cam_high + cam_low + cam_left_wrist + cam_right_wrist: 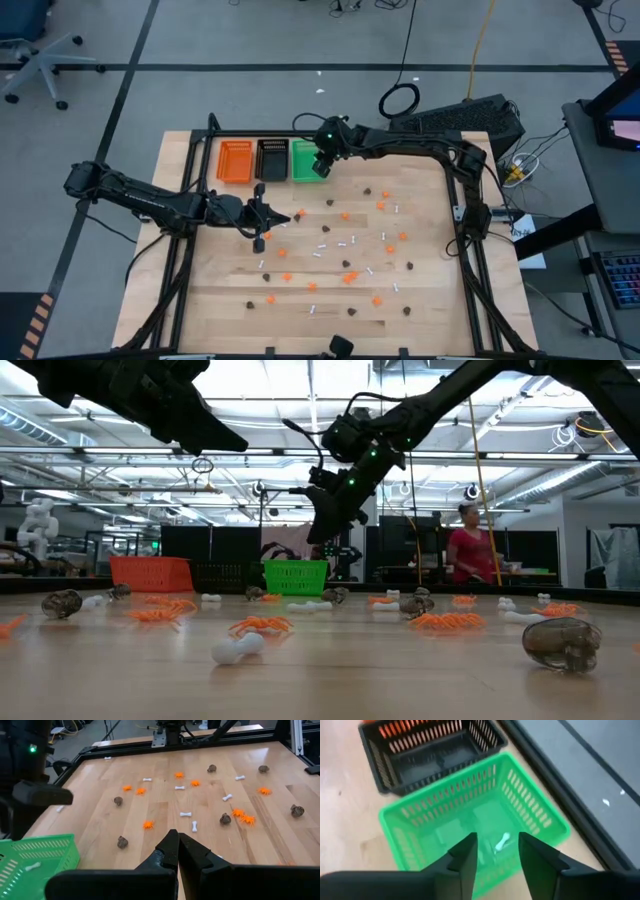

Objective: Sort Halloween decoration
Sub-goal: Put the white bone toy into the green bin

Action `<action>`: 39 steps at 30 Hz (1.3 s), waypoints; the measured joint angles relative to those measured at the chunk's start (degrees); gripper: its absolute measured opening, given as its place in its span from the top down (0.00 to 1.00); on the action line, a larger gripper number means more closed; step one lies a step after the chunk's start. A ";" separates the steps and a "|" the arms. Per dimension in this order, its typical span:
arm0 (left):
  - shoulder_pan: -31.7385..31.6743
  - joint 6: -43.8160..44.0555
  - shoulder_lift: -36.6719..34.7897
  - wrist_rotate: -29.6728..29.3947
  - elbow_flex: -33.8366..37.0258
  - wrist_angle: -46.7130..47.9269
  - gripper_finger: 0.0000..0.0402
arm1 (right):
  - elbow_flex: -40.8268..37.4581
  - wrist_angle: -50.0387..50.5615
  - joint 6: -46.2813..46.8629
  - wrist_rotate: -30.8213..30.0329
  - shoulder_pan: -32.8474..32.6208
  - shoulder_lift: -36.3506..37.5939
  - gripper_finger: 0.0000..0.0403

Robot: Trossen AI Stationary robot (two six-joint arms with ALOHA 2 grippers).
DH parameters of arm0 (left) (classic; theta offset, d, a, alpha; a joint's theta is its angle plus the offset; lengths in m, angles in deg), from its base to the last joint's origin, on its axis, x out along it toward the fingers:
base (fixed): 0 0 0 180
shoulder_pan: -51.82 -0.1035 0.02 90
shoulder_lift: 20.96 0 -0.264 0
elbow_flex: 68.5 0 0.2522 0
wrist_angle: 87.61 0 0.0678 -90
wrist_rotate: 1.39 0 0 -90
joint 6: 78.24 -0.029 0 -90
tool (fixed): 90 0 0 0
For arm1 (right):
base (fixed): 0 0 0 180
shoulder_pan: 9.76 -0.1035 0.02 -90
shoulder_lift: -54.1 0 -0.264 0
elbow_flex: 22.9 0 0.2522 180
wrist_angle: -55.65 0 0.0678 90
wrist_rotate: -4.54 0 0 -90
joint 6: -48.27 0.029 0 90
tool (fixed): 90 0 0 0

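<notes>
**Right pincer parted above the green tray, a white stick lying inside**

Left gripper point(262, 214) hangs over the table's left half, fingers pinched together and carrying nothing; its wrist view shows the two dark tips meeting. Further right, the right gripper point(496, 851) hovers above the green tray point(305, 160), jaws released with a clear gap. The right wrist view looks into that tray: one white stick point(501, 842) lies on its floor, seen between the fingers. From overhead the gripper covers the tray's right end. The orange tray point(235, 161) and black tray point(271, 159) sit to its left, side by side. The Halloween decoration point(345, 243), orange blobs, brown blobs and white sticks, lies scattered across the table point(200, 300), mostly centre and right. At table height, a person point(468, 552) stands beyond the far edge.
</notes>
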 joint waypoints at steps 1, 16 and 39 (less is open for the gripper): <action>0.00 0.00 0.00 0.00 0.00 0.05 0.97 | 0.00 1.52 0.29 -0.03 -0.17 0.83 0.65; 0.04 -0.11 0.01 0.00 -0.02 0.41 0.97 | -0.12 36.24 6.69 -7.98 -11.10 14.34 0.66; 0.04 -0.04 0.02 -0.46 -0.02 0.16 0.97 | -29.00 10.44 45.86 -46.21 -41.64 20.42 0.67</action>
